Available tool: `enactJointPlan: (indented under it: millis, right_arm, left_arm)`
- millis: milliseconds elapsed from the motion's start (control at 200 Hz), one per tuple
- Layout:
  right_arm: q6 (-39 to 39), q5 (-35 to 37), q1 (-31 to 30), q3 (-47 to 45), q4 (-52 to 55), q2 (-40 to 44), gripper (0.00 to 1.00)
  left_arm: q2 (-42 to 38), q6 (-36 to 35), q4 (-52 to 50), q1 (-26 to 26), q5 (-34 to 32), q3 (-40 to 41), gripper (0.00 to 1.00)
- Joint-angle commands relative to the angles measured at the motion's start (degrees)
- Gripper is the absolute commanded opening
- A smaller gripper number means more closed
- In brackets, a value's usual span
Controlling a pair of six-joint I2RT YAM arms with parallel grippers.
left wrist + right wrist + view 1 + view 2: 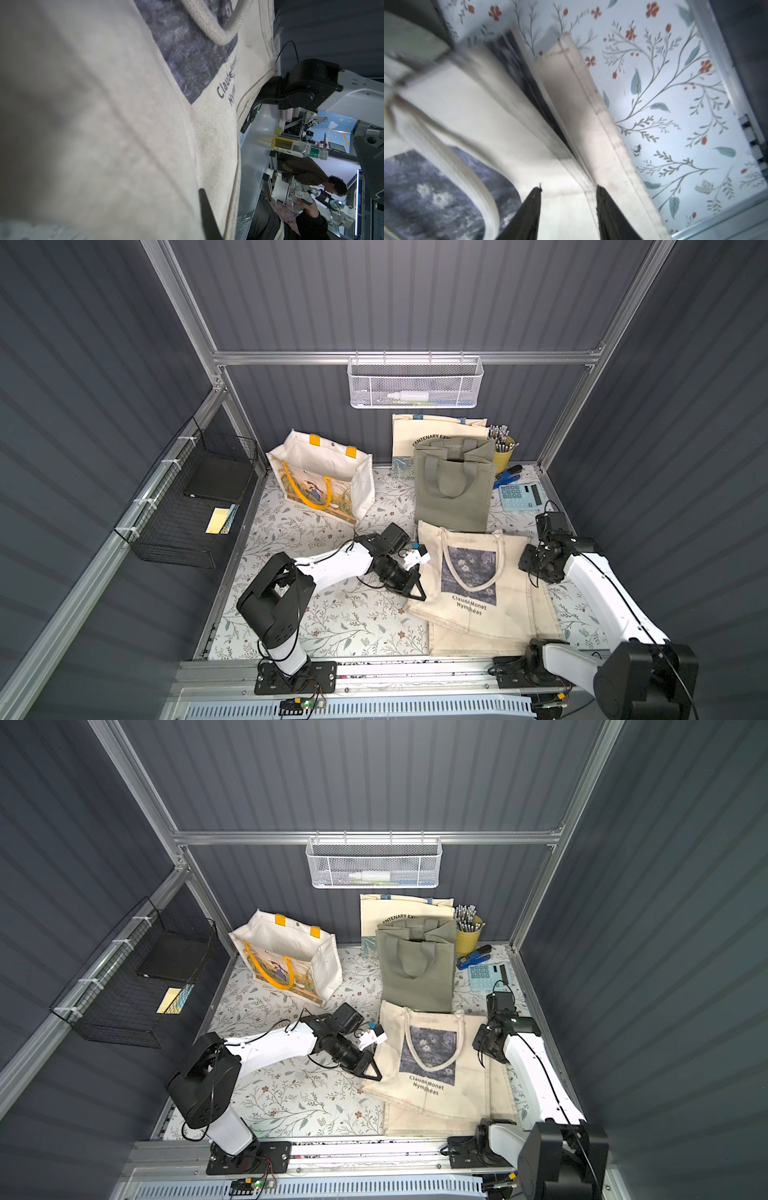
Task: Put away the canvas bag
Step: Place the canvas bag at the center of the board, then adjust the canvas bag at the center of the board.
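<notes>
Leftmost, a black wire basket (178, 510) hangs on the side wall, and near it a yellow-handled tote (328, 477) stands open on the table (332, 622). Either could be where the bag goes, though I cannot tell which is meant. Next, the left arm (332, 564) reaches low to the left edge of the canvas bag (469, 605). Its jaws are closed tight on that edge, judging by the cloth pressed across the left wrist view. The bag lies at the front right of the table, its left edge partly raised, print and handles up. Behind it a green bag (453, 489) stands upright, with a white mesh basket (415, 381) on the rail above. At the bag's right edge the right arm (590, 572) has its jaws partly apart astride the cloth, not pinching it. A hold on both sides would suit lifting limp cloth evenly. Flowered paper covers the table, and ribbed dark grey walls in a metal frame close it in.
</notes>
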State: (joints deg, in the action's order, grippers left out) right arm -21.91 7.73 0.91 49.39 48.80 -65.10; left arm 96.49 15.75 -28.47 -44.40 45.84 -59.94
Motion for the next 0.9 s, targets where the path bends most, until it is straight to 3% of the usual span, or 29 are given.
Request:
enactJointPlan:
  millis: [0, 135, 315, 440, 591, 741, 896]
  right_arm:
    - [-0.1, 0.5, 0.5, -1.4, -2.9, -0.5, 0.51]
    - [0.6, -1.3, 0.7, 0.1, -1.0, -4.9, 0.51]
    - [2.3, -4.4, 3.5, 0.4, -3.7, -8.4, 0.52]
    - [2.8, -7.7, 3.4, 1.1, -2.8, -10.4, 0.53]
    - [-1.9, -16.4, 1.1, -4.2, -6.8, -10.6, 0.53]
    - [-5.3, -12.3, -4.0, -7.5, -6.7, -11.6, 0.53]
    - [-10.4, -10.2, -10.0, -10.1, -10.9, -15.9, 0.53]
  left_arm:
    - [-5.2, 0.1, -4.6, -1.3, 0.8, 2.0, 0.0]
    - [-8.7, 3.9, -0.2, -1.1, -7.7, 2.8, 0.0]
    - [-13.5, 5.2, -1.0, 1.7, -14.1, 4.0, 0.0]
    - [-20.6, 6.6, 3.6, 7.3, -8.6, 8.6, 0.0]
    - [-20.2, -1.1, -6.0, 9.6, -2.4, 5.9, 0.0]
    - [-21.5, -6.6, -12.7, 9.9, 2.6, 3.4, 0.0]
    - [-23.4, -10.3, -12.5, 10.1, 7.9, 1.3, 0.0]
